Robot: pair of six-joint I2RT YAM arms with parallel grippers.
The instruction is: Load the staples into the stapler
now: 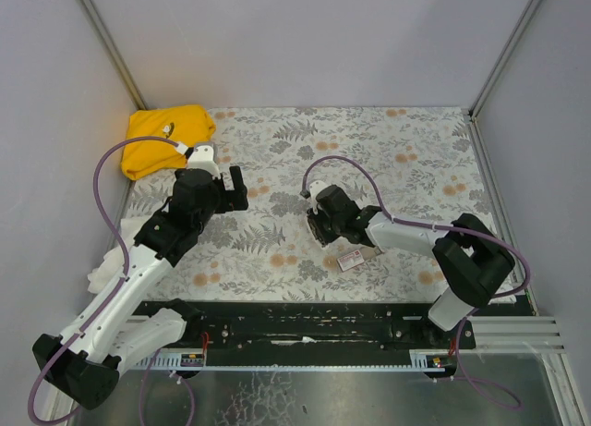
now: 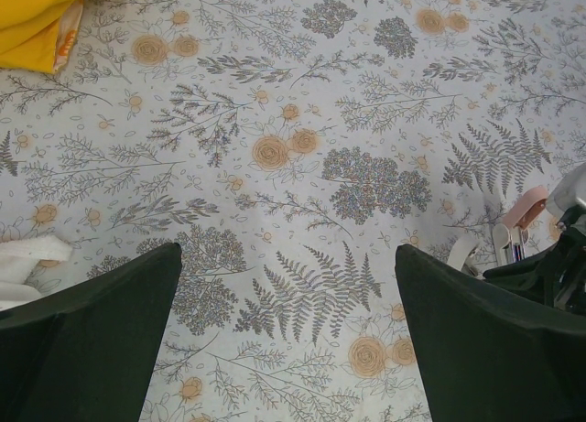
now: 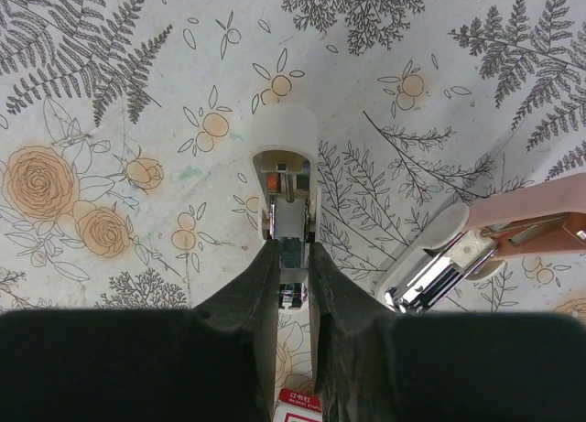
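right claw (image 3: 293, 250) pinched the staples (image 3: 290, 260) at the open stapler (image 3: 284, 143); left claw (image 2: 286, 349) hung wide open.
stapler channel lay at 12 o'clock of the fingertips; a tilted strip could jam or miss it.

The pink-and-white stapler (image 3: 284, 134) lies splayed open on the floral cloth (image 3: 110, 92), metal channel facing up.

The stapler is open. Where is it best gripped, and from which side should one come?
Probably grip the stapler by its narrow white-tipped rail, fingers across its long sides, coming from the rear end as the right gripper does. The pink cover is swung aside, leaving the channel uncovered.
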